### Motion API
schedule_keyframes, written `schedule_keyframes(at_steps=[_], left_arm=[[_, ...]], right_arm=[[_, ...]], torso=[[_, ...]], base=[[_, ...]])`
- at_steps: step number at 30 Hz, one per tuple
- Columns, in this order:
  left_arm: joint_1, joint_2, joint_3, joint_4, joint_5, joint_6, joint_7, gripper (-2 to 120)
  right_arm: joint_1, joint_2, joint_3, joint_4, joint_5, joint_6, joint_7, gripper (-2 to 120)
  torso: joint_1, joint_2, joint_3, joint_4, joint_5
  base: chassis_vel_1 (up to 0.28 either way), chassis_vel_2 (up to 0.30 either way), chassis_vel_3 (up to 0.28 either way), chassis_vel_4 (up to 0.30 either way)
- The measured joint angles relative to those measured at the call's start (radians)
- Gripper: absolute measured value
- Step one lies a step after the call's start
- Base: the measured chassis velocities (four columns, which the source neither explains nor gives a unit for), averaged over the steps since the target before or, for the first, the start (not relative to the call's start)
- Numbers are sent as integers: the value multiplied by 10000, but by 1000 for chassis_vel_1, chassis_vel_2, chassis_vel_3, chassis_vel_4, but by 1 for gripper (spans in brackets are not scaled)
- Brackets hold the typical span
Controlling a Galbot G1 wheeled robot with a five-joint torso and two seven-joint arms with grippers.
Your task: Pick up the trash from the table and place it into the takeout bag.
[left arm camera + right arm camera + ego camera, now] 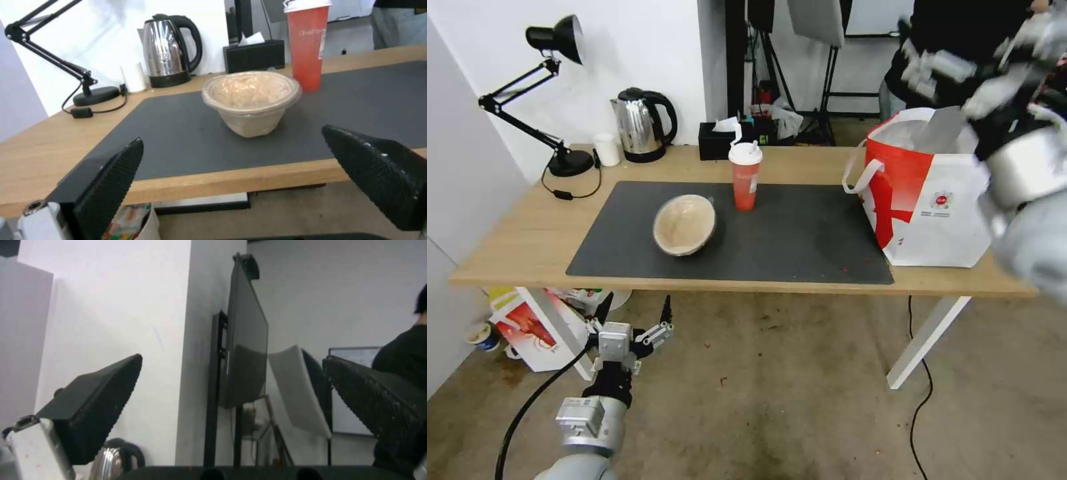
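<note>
Left gripper [635, 313] low below table's [527, 233] near edge, fingers spread wide, empty. Right gripper [231, 400] also wide open, empty, raised near takeout bag [927, 207] at right. Beige bowl [684, 224] tipped on mat, red cup [745, 176] just behind it. Risk imo: rising left gripper clips table edge, or shoves tilted bowl into cup and topples it.

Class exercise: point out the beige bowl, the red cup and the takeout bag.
beige bowl [684, 225], head view, on its inside.
red cup [746, 184], head view, on its red wall.
takeout bag [934, 220], head view, on its white front.
</note>
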Motion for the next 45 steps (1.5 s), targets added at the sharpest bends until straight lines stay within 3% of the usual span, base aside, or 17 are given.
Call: schedule_keyframes(at_steps=[11, 14, 23, 30, 45], left_arm=[[0, 1, 1, 0, 0, 0, 1, 100], [0, -1, 0, 0, 0, 0, 0, 100], [0, 0, 1, 0, 0, 0, 1, 100], [0, 0, 0, 0, 0, 0, 0, 100], [0, 0, 0, 0, 0, 0, 0, 100]], right_arm=[[-3344, 1712, 768, 910, -3704, 973, 1144, 100], [-4415, 2212, 979, 1070, -5277, 1217, 1890, 100], [-5725, 2611, 1083, 1499, -6233, 1240, 3162, 100], [-6476, 3002, 840, 1119, -6913, 1180, 3978, 100], [-7164, 2416, 86, 661, -6462, 311, 4598, 100]], torso=[[-1, 1, -1, 0, -5], [-1, 0, -1, 2, -5], [-1, 1, 0, 1, -6], [0, 0, 0, 0, -3], [1, -1, 0, 0, -4]], base=[[0, 0, 0, 0], [0, 0, 0, 0], [0, 0, 0, 0], [0, 0, 0, 0], [0, 0, 0, 0]])
